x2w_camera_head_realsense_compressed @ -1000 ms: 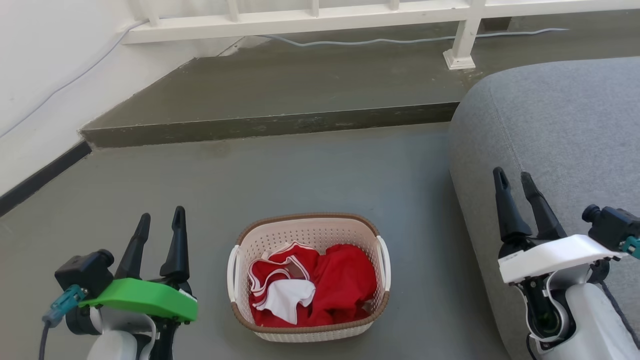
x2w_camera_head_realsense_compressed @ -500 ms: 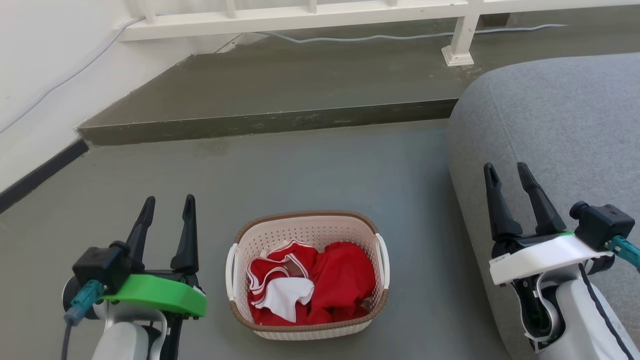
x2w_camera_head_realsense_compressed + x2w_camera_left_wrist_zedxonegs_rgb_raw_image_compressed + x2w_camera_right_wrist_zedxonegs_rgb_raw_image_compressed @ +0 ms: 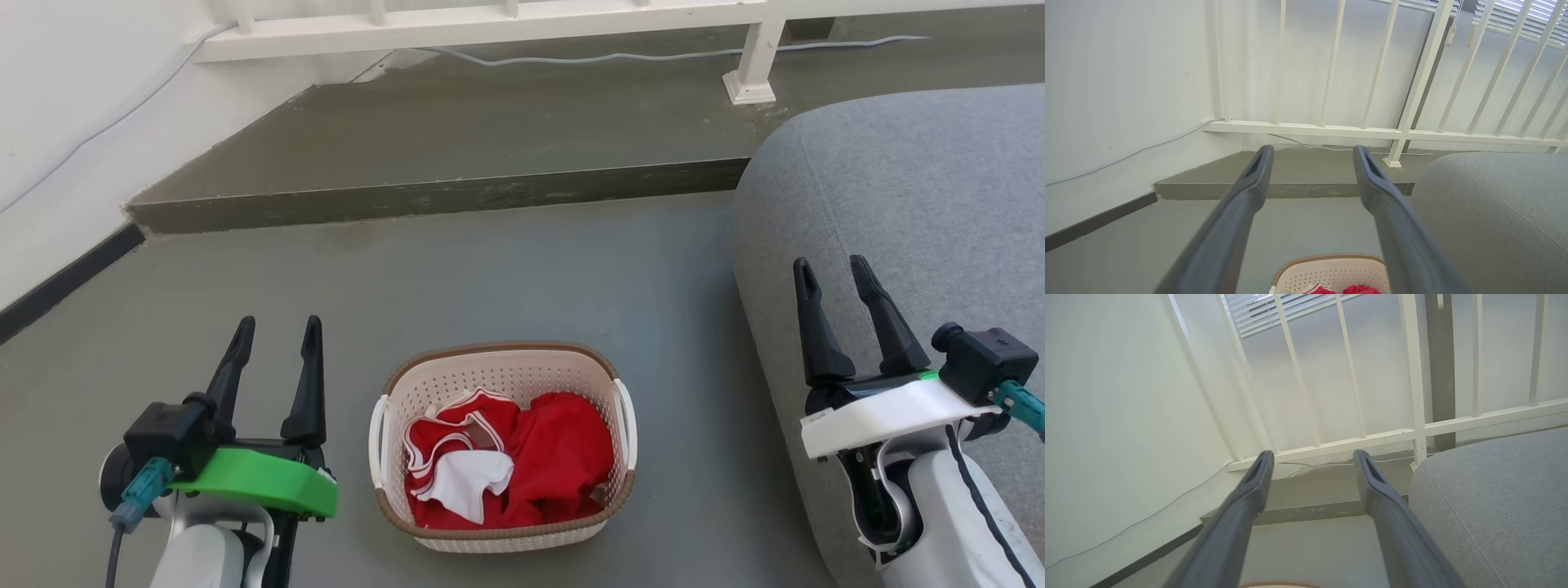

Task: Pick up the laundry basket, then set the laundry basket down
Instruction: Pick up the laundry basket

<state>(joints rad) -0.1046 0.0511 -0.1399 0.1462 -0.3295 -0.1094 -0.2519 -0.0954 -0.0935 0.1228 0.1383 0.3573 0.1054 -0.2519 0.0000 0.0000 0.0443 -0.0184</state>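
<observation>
The laundry basket point(image 3: 498, 378) rests on the grey floor at the lower middle of the head view, cream with a brown rim and white side handles, holding red and white clothes. My left gripper point(image 3: 277, 328) hovers to its left, open and empty, fingers pointing away from me. To the basket's right, over the sofa's edge, my right gripper point(image 3: 830, 269) is open and holds nothing. The left wrist view catches the basket's far rim point(image 3: 1327, 259) at the bottom, between the open fingers of the left gripper point(image 3: 1310, 152). The right gripper point(image 3: 1310, 455) is spread open in its own view.
A grey sofa point(image 3: 922, 188) fills the right side, close to the basket. A raised floor step point(image 3: 441, 196) runs across behind it, with a white railing point(image 3: 751, 57) and a cable point(image 3: 620, 57) beyond. A white wall with a dark baseboard point(image 3: 65, 282) borders the left.
Both arms have risen and shifted slightly inward in the head view over the last second, still open. The basket stays in place; the camera has shifted a little.
</observation>
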